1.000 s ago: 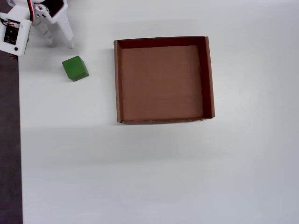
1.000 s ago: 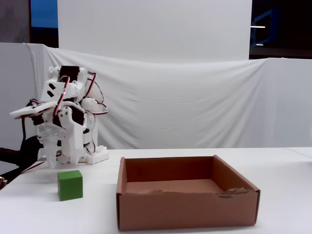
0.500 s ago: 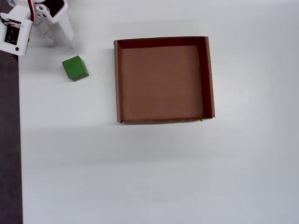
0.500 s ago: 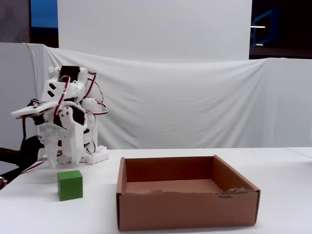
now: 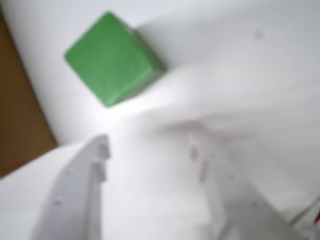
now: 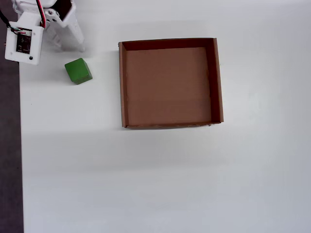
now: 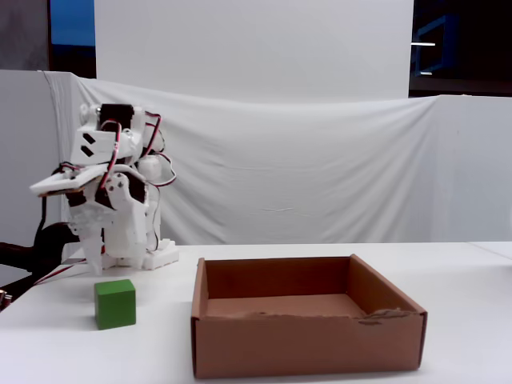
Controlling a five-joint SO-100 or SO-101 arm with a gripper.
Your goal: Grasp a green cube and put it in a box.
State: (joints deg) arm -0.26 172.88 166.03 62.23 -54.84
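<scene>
The green cube (image 6: 78, 71) rests on the white table, left of the box (image 6: 122, 82) in the overhead view, with a clear gap between them. In the wrist view the green cube (image 5: 112, 57) lies ahead of my gripper (image 5: 150, 142), beyond the fingertips and a little to their left. The gripper is open, and only bare table shows between its two white fingers (image 5: 85, 185). From above, my gripper (image 6: 69, 47) hangs just beyond the cube near the table's far-left corner. In the fixed view the gripper (image 7: 104, 260) hovers above and behind the cube (image 7: 115, 304). Nothing lies in the brown cardboard box (image 7: 308, 344).
The table's left edge (image 6: 20, 145) drops to a dark floor close to the cube. The arm's base (image 7: 152, 256) stands behind the cube in the fixed view. A white cloth backdrop (image 7: 320, 176) hangs at the table's far side.
The arm has swung a little to the right in the overhead view, and the gripper now sits nearer the line above the cube. Cube and box have not moved.
</scene>
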